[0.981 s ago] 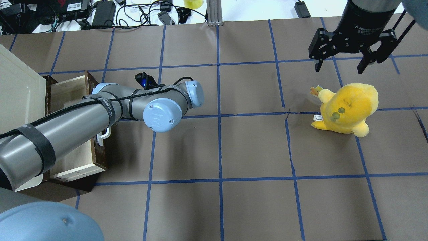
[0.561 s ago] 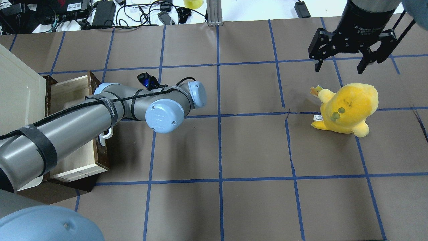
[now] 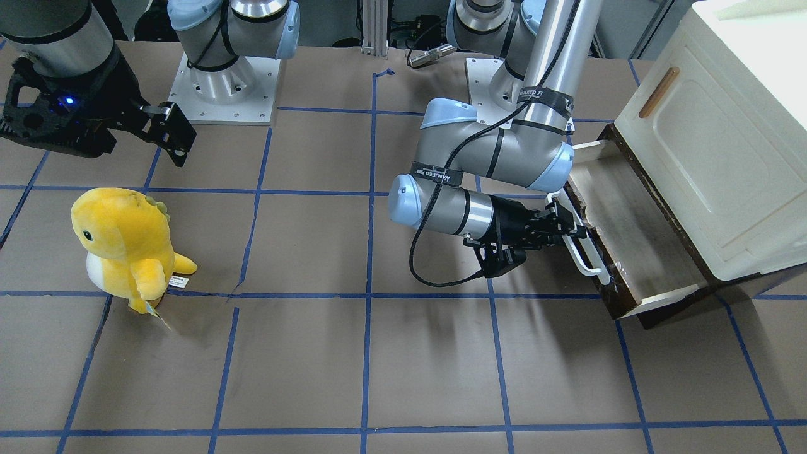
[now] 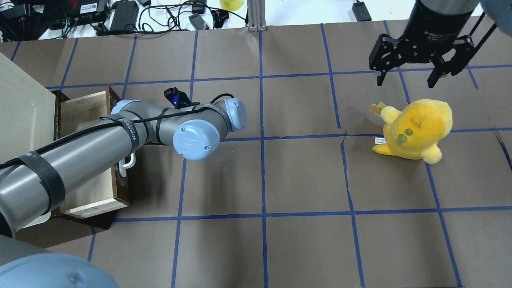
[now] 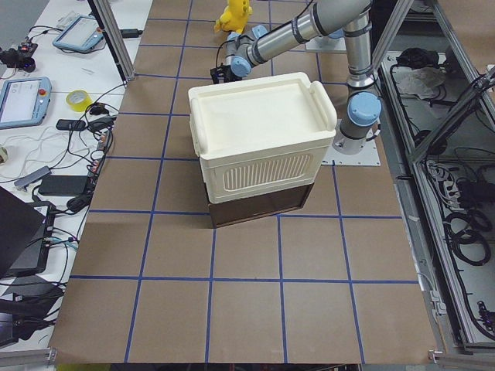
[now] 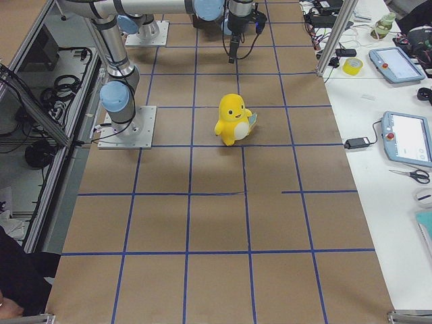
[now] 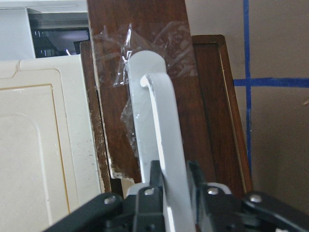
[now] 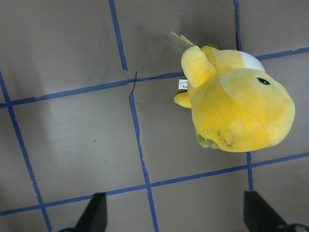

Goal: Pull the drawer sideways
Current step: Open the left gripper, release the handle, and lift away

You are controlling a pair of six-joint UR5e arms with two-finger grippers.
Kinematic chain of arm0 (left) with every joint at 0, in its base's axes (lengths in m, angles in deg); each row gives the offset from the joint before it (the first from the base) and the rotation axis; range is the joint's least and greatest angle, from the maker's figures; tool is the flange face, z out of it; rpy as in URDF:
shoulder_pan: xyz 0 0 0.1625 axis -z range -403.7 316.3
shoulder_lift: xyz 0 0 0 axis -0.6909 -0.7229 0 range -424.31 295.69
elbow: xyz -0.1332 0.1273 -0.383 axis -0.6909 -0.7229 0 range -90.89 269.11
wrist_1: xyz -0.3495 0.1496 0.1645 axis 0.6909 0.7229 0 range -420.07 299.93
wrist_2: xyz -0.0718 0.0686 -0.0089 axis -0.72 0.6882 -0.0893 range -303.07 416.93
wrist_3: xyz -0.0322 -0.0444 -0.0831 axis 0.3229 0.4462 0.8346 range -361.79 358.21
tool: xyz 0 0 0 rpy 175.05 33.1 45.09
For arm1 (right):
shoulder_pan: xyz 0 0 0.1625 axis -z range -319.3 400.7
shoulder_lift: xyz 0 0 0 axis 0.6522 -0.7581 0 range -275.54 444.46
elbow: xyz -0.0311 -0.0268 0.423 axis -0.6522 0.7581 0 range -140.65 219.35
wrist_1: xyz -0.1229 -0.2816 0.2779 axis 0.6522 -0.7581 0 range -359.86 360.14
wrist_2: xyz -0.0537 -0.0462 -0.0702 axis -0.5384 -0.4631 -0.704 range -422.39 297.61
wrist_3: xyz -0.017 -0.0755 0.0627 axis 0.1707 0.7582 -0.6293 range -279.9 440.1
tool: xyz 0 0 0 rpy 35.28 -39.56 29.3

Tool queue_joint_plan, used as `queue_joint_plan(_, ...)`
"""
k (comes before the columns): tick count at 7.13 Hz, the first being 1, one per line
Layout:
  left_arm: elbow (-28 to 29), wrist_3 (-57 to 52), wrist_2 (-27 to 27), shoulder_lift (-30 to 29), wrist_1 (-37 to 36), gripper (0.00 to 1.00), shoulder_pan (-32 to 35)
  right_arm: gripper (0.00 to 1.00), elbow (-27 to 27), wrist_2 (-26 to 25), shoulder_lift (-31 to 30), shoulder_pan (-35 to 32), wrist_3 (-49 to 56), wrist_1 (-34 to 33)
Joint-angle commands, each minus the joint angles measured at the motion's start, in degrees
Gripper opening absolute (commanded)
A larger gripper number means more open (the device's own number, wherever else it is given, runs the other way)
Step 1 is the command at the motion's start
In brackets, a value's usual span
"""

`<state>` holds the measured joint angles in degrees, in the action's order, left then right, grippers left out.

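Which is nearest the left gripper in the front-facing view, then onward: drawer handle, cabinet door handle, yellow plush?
1. drawer handle, between the left gripper's opening fingers.
2. cabinet door handle, on the cream door.
3. yellow plush, far across the table.

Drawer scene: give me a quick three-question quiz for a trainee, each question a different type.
1. True or false: the drawer is fully shut.
2. The left jaws are opening around: A) the white handle B) a spoon C) a cup.
3. Which jaws hang open near the yellow toy?
Key: 1 false, it is partly pulled out; 2 A; 3 the right jaws.
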<state>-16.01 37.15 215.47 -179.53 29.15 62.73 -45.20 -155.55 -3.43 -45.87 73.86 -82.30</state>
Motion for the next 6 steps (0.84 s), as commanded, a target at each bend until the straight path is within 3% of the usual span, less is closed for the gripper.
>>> queue_joint_plan(1,0.6,-0.1,-0.2,0.0,-0.1,0.70,0.0,1.00,0.0,0.0,0.0,0.0,0.0,0.0)
queue_joint_plan(2,1.9,-1.9,-0.9,0.4,-0.5,0.70,0.0,1.00,0.0,0.0,0.0,0.0,0.0,0.0)
queue_joint_plan(5,11.0,-17.7,-20.4,4.0,-1.4,0.70,0.2,1.00,0.0,0.0,0.0,0.0,0.0,0.0)
queue_joint_plan(6,14.5,-28.8,-26.6,5.7,-2.4,0.70,0.2,1.00,0.0,0.0,0.0,0.0,0.0,0.0)
